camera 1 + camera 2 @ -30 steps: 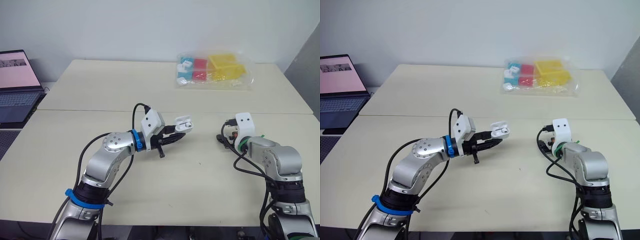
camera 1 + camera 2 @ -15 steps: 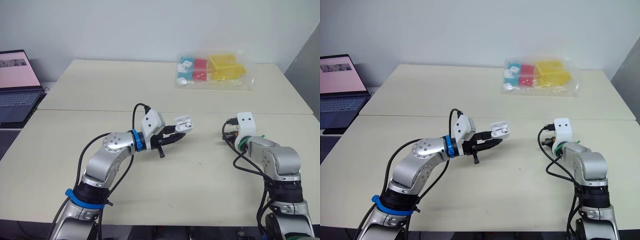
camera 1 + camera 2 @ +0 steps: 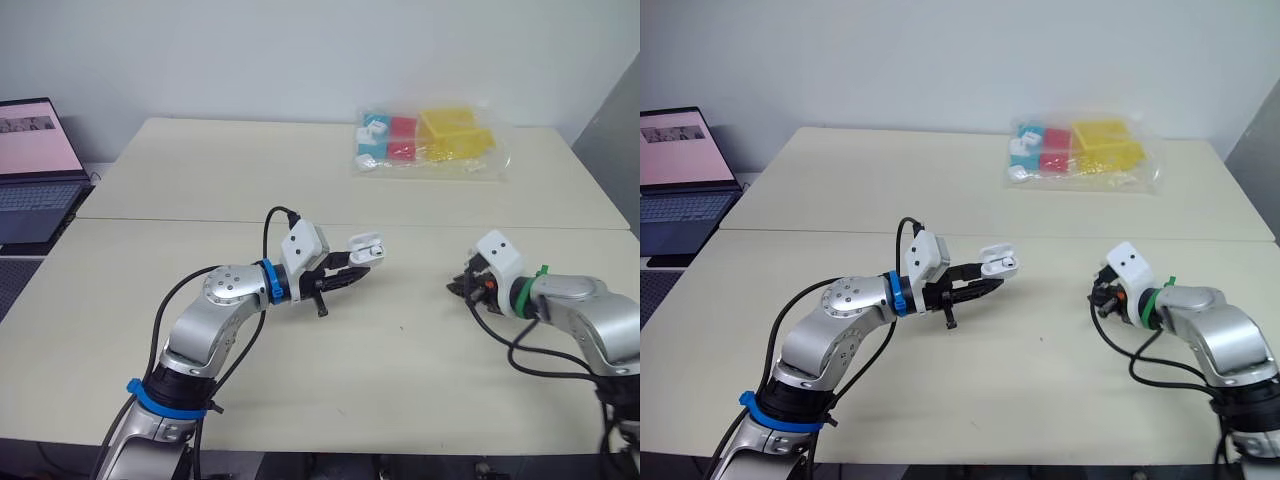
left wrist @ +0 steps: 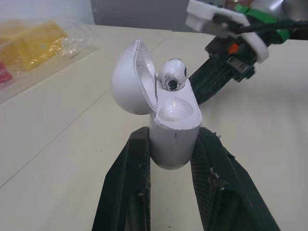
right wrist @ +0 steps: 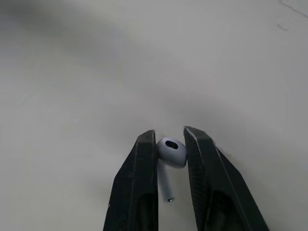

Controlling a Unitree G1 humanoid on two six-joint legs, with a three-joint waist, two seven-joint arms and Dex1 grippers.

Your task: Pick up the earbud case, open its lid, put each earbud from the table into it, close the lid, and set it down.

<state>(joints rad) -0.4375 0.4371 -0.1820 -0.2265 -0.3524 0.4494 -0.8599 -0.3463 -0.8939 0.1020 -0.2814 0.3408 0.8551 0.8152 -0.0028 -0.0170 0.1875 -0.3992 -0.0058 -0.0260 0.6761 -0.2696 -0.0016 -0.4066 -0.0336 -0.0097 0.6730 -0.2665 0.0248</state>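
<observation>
Table (image 3: 300,400): pale beige top, lying under the earbud case (image 3: 367,247); the case hangs above it and does not touch it. A seam crosses the top on the far side of the case.
Laptop (image 3: 30,170): lid up, screen lit; well apart from the case, far to my left of it and off the table's edge.
Plastic bag (image 3: 430,140): clear, holding yellow, red and blue items; on the table well beyond the case and somewhat to my right of it.
My left gripper (image 3: 360,266): clamped on the case, one black finger pressed to each side of its lower body. The arm reaches in from my left of the case.
My right gripper (image 5: 169,137): well apart from the case, to my right of it and lower, close to the tabletop. Its fingers are pinched onto the loose earbud (image 5: 172,152).
Earbud case: white, held upright off the table in my left gripper, its opening facing away from the fingers.
Lid (image 4: 132,79): swung open on its hinge and standing beside the case's mouth, attached.
Seated earbud (image 4: 172,76): white, its head standing proud of one socket of the case, next to the lid. The neighbouring socket is bare.
Loose earbud: white, well to my right of the case, head touching both right fingers, stem between them. I cannot tell whether it touches the table.
</observation>
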